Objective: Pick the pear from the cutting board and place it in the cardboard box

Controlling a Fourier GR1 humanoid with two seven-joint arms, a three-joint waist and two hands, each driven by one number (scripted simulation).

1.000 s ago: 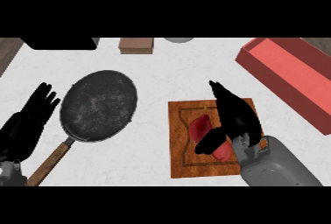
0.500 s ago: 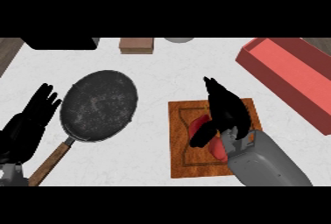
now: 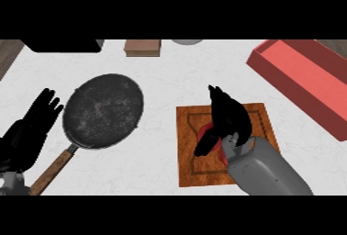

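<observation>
The right robot hand (image 3: 227, 117) lies over the board (image 3: 192, 160), its forearm (image 3: 267, 170) coming up from the lower edge. Its fingers point away from the robot and slightly left, and its thumb hangs down toward the near left. The hand covers most of a red thing (image 3: 221, 155), which by its place on the board would be the pear; only slivers of red show at the hand's left and below it by the wrist. Whether the fingers are closed round it or merely laid over it cannot be told from this view.

The board sits on the white surface (image 3: 163, 82) directly beneath this hand, a brown wooden slab with a groove near its edge. To the right of the hand and farther away stands the box (image 3: 308, 78), salmon red, long and open-topped, lying at a slant, well apart from the board.

To the left of the hand lies a dark pan (image 3: 103, 111) with a wooden handle that runs toward the near left. Left of the pan, at the left edge, the left robot hand (image 3: 30, 131) rests wide, fingers straight and pointing up, holding nothing.

Far beyond the right hand, at the top, are a small brown block (image 3: 143, 47), a dark object (image 3: 61, 45) to its left and a grey round thing (image 3: 186, 41) to its right.
</observation>
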